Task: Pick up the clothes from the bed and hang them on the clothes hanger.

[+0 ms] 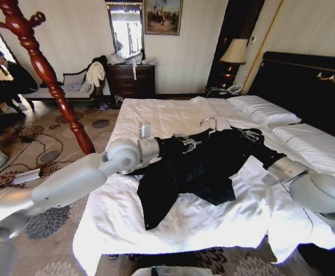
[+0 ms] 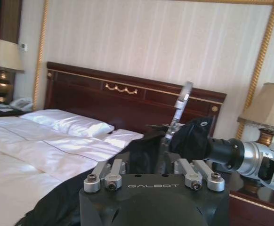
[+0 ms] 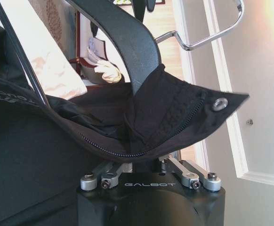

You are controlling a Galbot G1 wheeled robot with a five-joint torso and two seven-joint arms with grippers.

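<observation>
The black clothes (image 1: 196, 169) are lifted above the bed (image 1: 173, 224) between both arms, w/ the lower part and one sleeve hanging down onto the white sheet near the foot end. The clothes hanger (image 1: 210, 127) sits at the collar; its silver hook (image 1: 209, 121) stands up above the dark fabric, approx. in the middle between the two arms.

The left end effector (image 1: 186, 142) reaches in from the left side of the bed and is at the left shoulder part of the garment. In the left wrist view its linkages are visible, but the fingertips are hidden in the black fabric, so I cannot tell if they are spread or pressed together.

The right end effector (image 1: 252, 138) comes from the right side, near the pillows (image 1: 265, 112), at the other shoulder part. In the right wrist view the black arm of the hanger (image 3: 123, 33) and a folded collar piece w/ zipper and a metal snap (image 3: 218, 104) hang directly over the end effector; the fabric covers the fingers, so I cannot tell their state either.

The headboard (image 1: 305, 86) is dark w/ gold ornament. A reddish-brown wooden coat stand (image 1: 46, 75) rises at the left of the bed, apart from the garment. A lamp (image 1: 235, 53) stands beside the headboard.
</observation>
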